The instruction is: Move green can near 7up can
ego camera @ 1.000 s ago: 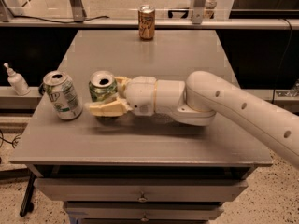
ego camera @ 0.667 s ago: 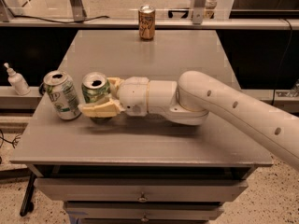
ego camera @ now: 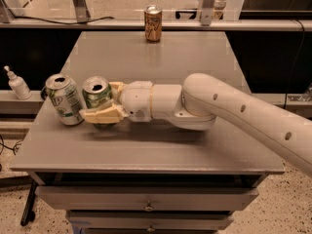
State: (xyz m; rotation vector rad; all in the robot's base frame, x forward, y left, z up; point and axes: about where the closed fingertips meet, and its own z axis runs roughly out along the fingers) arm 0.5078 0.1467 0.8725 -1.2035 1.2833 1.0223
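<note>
Tool (ego camera: 99, 102) opens at green can (ego camera: 96, 92) beside 7up can (ego camera: 65, 101).

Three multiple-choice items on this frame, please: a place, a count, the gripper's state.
1. Where does the brown-gold can stand?
A. at the table's far edge
B. at its near edge
C. on the floor
2. How many cans are on the table?
A. two
B. three
C. four
3. What state is the gripper in?
A. open above the table
B. shut on the green can
C. shut on the brown-gold can
Key: 1 A, it stands alone at the far edge; 2 B, brown-gold, green and 7up can; 3 A, at the table's left it opens at the green can.
</note>
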